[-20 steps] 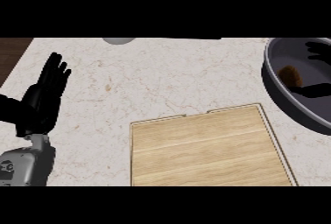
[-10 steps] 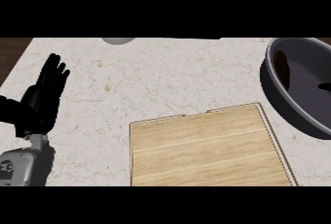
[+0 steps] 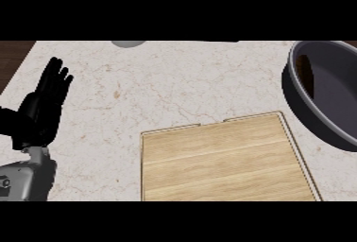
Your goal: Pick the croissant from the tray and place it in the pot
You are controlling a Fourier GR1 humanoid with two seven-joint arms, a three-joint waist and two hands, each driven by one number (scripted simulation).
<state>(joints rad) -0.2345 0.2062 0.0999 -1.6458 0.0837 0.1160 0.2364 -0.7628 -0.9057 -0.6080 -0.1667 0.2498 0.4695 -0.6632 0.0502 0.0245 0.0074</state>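
Left hand (image 3: 43, 111) sits open at the counter's (image 3: 174, 80) left edge, fingers straight and pointing up, holding nothing. I read that as parked clear of the work area. Right hand isn't in view at all, so I can't say anything about its state.

Tray (image 3: 223, 160) lies at the counter's near edge, right of middle, wooden and bare on top: no croissant on it. Pot (image 3: 307, 101) stands at the far right corner, just beside the tray's far right corner, cut off by the view's right side.

There's a small brown patch against the pot's inner wall (image 3: 304, 64), near the rim. My guess is that's the croissant already in, but it's too small and dark to confirm. Most of the pot's inside is out of view.

Pale round thing (image 3: 129, 43) at the far edge is clipped; can't identify it.
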